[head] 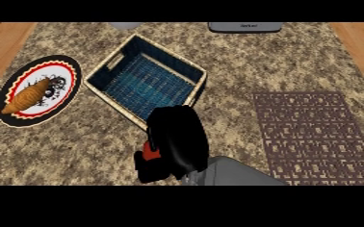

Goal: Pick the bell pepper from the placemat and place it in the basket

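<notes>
Right hand: my black right hand curls around the small red bell pepper.
Risk: it may hit the near rim of the woven basket with blue lining.

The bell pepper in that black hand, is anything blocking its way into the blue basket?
Nothing visible does. The right hand is curled round the red bell pepper just short of the basket's near corner. Only that low woven rim lies between them, and the inside looks bare. The plate with the croissant sits off to the left.
</notes>
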